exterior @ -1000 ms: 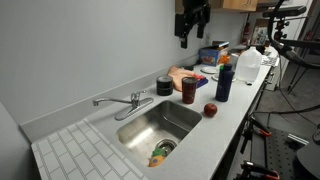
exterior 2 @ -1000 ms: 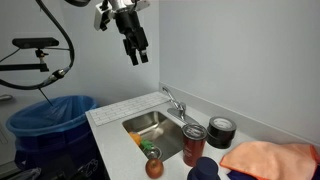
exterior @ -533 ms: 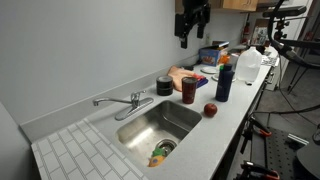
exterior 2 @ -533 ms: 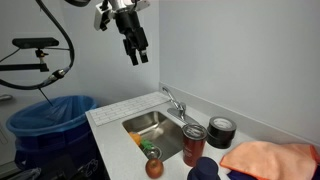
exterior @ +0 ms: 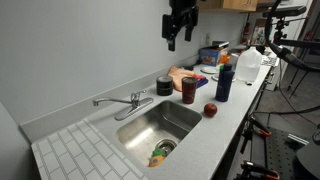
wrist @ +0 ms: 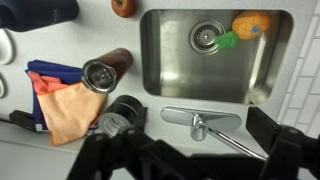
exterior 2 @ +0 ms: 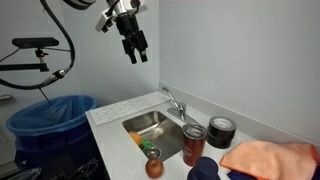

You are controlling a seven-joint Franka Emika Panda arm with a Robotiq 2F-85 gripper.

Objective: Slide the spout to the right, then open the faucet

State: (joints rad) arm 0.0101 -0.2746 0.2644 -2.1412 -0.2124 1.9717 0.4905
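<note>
The faucet (exterior: 132, 102) is a small chrome tap on the back edge of the steel sink (exterior: 175, 118). It also shows in an exterior view (exterior 2: 176, 104) and in the wrist view (wrist: 199, 124). Its thin spout (exterior: 108, 101) points left along the wall, away from the basin. In the wrist view the spout (wrist: 238, 143) runs toward the lower right. My gripper (exterior: 169, 40) hangs high above the counter, far from the tap, and also shows in an exterior view (exterior 2: 138, 56). In the wrist view my gripper (wrist: 190, 162) is open and empty, with its fingers wide apart.
A red can (exterior: 189, 89), black tape roll (exterior: 164, 86), blue bottle (exterior: 224, 78), apple (exterior: 210, 110) and orange cloth (wrist: 62, 108) stand right of the sink. An orange-and-green item (exterior: 160, 153) lies at the drain. A white tiled strip (exterior: 75, 150) is at the left.
My gripper has moved left, toward the sink side, and stays high. The faucet and spout have not moved.
</note>
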